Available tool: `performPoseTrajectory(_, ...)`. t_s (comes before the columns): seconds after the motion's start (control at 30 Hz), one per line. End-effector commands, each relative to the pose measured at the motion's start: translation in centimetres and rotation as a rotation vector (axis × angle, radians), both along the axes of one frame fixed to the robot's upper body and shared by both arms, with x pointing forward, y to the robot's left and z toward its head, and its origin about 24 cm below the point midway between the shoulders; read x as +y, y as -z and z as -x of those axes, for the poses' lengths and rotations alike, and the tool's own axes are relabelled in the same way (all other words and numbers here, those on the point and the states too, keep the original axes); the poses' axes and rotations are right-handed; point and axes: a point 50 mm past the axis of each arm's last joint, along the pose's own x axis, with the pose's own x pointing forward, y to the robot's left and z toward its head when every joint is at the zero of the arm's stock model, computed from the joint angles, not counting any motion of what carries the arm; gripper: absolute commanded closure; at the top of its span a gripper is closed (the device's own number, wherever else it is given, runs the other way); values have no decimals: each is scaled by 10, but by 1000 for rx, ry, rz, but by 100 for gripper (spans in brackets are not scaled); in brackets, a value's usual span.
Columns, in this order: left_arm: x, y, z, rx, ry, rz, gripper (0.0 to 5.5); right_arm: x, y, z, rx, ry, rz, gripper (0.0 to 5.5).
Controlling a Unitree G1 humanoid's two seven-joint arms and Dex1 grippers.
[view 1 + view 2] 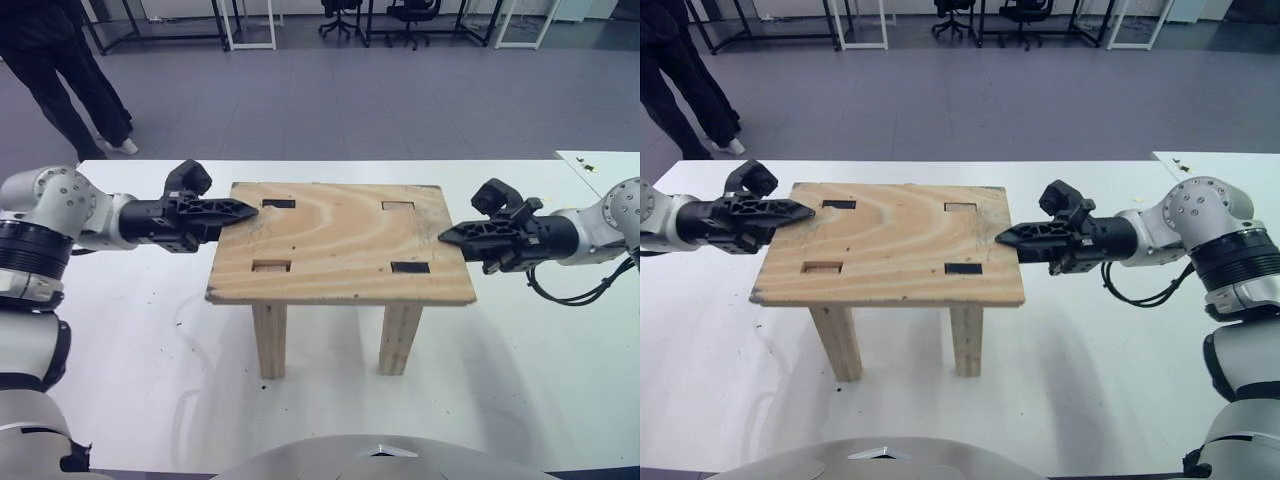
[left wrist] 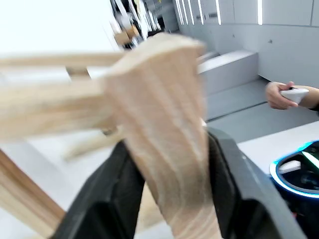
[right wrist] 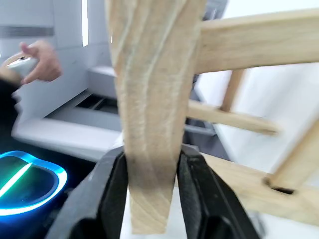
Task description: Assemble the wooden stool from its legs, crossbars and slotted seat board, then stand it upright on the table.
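We see stool (image 1: 340, 245) upright on table (image 1: 530, 385). Our left gripper (image 1: 247, 210) pinches its left edge, right gripper (image 1: 446, 237) pinches right edge.

I see the stool (image 1: 340, 255) standing upright mid-worktop (image 1: 140, 400), about midway between the left and right edges. Its seat board (image 1: 345, 235) lies flat on top of the legs, and the two front legs (image 1: 269, 340) are planted on the worktop beneath its front edge. The left jaws clamp the board's left edge near its back corner. The right jaws clamp the right edge about halfway along, opposite.
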Motion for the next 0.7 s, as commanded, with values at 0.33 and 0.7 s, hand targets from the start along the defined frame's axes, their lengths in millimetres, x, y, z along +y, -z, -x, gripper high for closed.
performPoseTrajectory(0.33, 95, 55, -34, -911, -799, -767, 171, -106, 89, -5, -806, 1038, 853, 236)
performPoseTrajectory(0.7, 60, 120, -34, -1025, -1217, -952, 171, -81, 109, -40, -1178, 1320, 1074, 236)
